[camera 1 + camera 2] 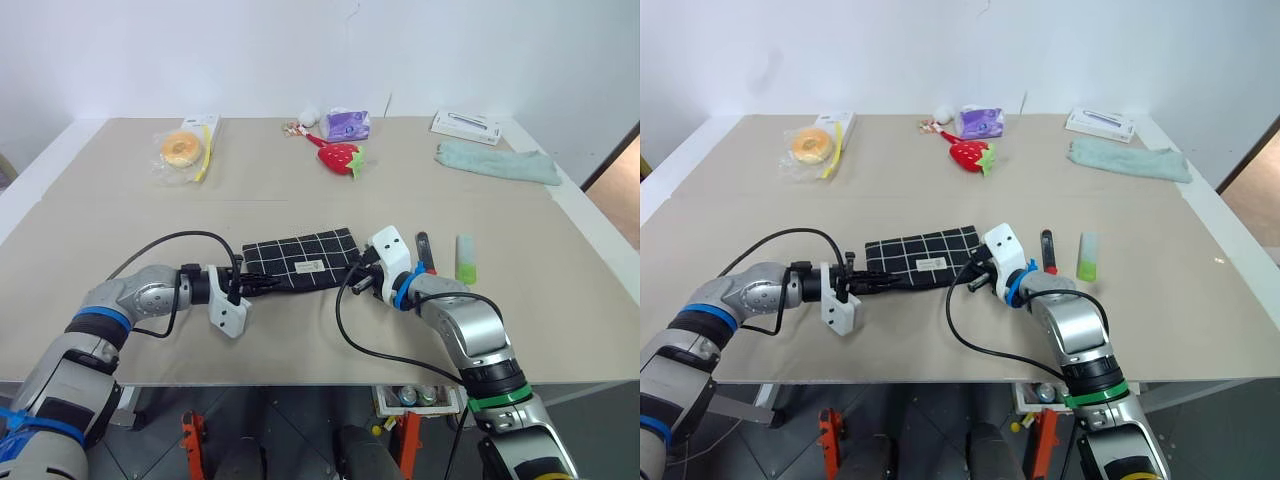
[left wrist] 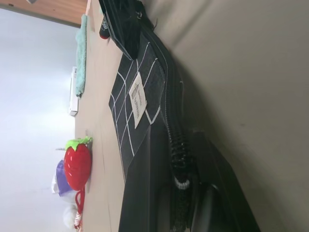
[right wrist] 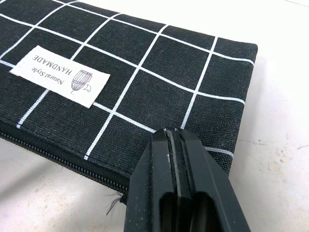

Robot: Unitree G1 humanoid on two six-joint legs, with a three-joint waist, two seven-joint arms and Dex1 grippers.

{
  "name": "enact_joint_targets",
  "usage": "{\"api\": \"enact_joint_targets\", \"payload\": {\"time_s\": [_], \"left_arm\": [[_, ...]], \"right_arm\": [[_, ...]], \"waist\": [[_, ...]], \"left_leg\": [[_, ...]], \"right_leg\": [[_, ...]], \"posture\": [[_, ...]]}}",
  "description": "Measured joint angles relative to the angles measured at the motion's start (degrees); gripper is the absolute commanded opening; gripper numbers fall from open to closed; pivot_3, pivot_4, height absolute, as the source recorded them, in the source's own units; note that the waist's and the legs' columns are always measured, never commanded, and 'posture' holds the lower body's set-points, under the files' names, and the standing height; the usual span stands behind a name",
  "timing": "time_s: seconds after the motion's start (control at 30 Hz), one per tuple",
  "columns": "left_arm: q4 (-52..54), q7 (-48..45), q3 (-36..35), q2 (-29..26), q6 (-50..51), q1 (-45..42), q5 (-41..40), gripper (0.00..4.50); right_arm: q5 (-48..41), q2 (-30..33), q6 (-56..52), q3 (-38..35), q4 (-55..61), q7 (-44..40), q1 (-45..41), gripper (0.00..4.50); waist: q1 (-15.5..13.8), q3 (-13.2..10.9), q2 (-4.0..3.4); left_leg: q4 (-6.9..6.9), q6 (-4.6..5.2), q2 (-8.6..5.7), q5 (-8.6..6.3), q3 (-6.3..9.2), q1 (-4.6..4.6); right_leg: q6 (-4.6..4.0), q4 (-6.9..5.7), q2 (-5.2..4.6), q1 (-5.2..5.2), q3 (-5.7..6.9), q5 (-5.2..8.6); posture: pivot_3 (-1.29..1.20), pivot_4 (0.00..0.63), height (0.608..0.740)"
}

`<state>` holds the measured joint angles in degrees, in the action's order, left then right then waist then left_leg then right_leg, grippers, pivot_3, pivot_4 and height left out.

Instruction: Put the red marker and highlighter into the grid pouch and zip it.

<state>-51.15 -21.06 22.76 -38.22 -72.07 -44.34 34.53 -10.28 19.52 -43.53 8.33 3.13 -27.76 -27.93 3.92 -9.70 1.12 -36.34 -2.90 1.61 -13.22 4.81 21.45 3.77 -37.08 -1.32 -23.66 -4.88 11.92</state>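
Tabletop [image 1: 300, 340] beige; white wall [image 1: 200, 50] behind.

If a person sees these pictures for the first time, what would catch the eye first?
Probably the grid pouch, flat in the middle of the table, with the left gripper and the right gripper shut at its two ends. The red marker and the highlighter lie just right of it, outside. Farther back, a red strawberry toy stands out.
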Motion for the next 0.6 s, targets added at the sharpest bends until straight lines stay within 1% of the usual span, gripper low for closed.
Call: {"api": "enact_joint_targets", "payload": {"time_s": [0.1, 0.17, 0.2, 0.23, 0.27, 0.3, 0.33, 0.37, 0.4, 0.47, 0.6], "left_arm": [[0.0, -2.69, 0.21, 0.37, 1.09, -0.05, -2.49, 0.05], [0.04, -4.68, 0.25, 0.61, 1.95, -0.04, -4.43, 0.05], [0.08, -5.55, 0.31, 0.82, 2.37, -0.02, -5.33, 0.0], [0.13, -6.3, 0.31, 1.03, 2.82, 0.0, -6.12, 0.0], [0.28, -6.97, 0.31, 1.19, 3.35, 0.07, -6.91, 0.0], [0.44, -7.31, 0.31, 1.23, 3.67, 0.23, -7.5, 0.0], [0.55, -7.56, 0.3, 1.23, 3.84, 0.32, -7.8, 0.0], [0.73, -8.16, 0.3, 1.27, 4.22, 0.39, -8.28, 0.0], [1.11, -8.57, 0.3, 1.35, 4.73, 0.52, -8.66, 0.0], [1.9, -9.12, 0.29, 1.44, 5.53, 0.82, -9.2, 0.0], [3.05, -10.01, 0.08, 1.44, 7.0, 1.41, -10.08, 0.0]], "right_arm": [[-0.92, -0.95, 3.58, -1.75, 0.33, -0.46, 1.69, 0.0], [-3.34, -2.08, 4.97, -4.23, 2.0, -0.91, 2.8, 0.0], [-4.84, -2.49, 4.96, -5.81, 3.16, -0.91, 2.79, 0.66], [-6.76, -2.49, 4.5, -7.84, 4.88, -1.13, 2.79, 0.96], [-8.78, -1.99, 3.53, -9.66, 6.98, -1.58, 2.79, 1.41], [-10.12, -1.35, 2.83, -10.96, 8.61, -1.93, 2.79, 2.03], [-10.8, -0.91, 2.5, -11.68, 9.4, -1.94, 2.79, 2.44], [-11.2, -0.25, 2.0, -12.43, 10.27, -1.8, 2.88, 3.01], [-11.07, 0.96, 1.33, -12.43, 10.69, -1.6, 3.23, 3.45], [-10.08, 3.34, -0.47, -12.24, 10.7, -0.66, 4.49, 4.47], [-8.41, 5.33, -3.58, -10.43, 8.89, 0.45, 5.73, 4.47]], "waist": [[-0.04, -0.01, -0.01], [-0.05, -0.05, -0.07], [-0.08, -0.08, -0.13], [-0.25, -0.09, -0.14], [-0.37, -0.09, -0.14], [-0.47, -0.09, -0.14], [-0.49, -0.09, -0.14], [-0.51, -0.09, -0.14], [-0.54, -0.09, -0.14], [-0.82, -0.09, -0.14], [-1.11, -0.11, -0.18]], "left_leg": [[0.0, 0.0, -0.01, 0.0, 0.0, 0.01], [0.0, 0.0, -0.02, 0.0, 0.0, 0.04], [0.0, 0.0, -0.04, 0.0, 0.01, 0.05], [0.0, 0.0, -0.05, 0.0, 0.01, 0.05], [0.0, 0.0, -0.05, 0.0, 0.01, 0.06], [0.0, 0.0, -0.05, 0.0, 0.01, 0.06], [0.0, 0.0, -0.05, 0.0, 0.01, 0.06], [0.01, 0.0, -0.05, 0.0, 0.01, 0.06], [0.03, 0.0, -0.05, 0.0, 0.01, 0.05], [0.03, 0.0, -0.05, 0.0, 0.0, 0.06], [0.07, 0.01, -0.05, -0.01, -0.03, 0.05]], "right_leg": [[0.01, 0.02, -0.01, 0.01, -0.01, 0.01], [0.02, 0.02, -0.01, 0.0, -0.01, 0.01], [0.03, 0.02, -0.01, 0.0, -0.04, 0.0], [0.03, 0.03, -0.02, 0.0, -0.04, 0.0], [0.03, 0.03, -0.02, 0.0, -0.04, 0.01], [0.04, 0.04, -0.02, 0.0, -0.04, 0.02], [0.05, 0.04, -0.02, 0.0, -0.04, 0.03], [0.04, 0.04, -0.02, 0.0, -0.03, 0.04], [0.03, 0.04, -0.02, -0.01, -0.03, 0.06], [0.01, 0.04, -0.02, -0.01, -0.04, 0.1], [0.0, 0.04, -0.01, -0.06, -0.07, 0.11]], "posture": [[0.0, 0.15, 0.739], [0.0, 0.15, 0.739], [0.0, 0.15, 0.739], [0.0, 0.15, 0.739], [0.0, 0.15, 0.739], [0.0, 0.15, 0.739], [0.0, 0.15, 0.739], [0.0, 0.15, 0.739], [0.0, 0.15, 0.739], [0.0, 0.15, 0.739], [0.0, 0.15, 0.739]]}}
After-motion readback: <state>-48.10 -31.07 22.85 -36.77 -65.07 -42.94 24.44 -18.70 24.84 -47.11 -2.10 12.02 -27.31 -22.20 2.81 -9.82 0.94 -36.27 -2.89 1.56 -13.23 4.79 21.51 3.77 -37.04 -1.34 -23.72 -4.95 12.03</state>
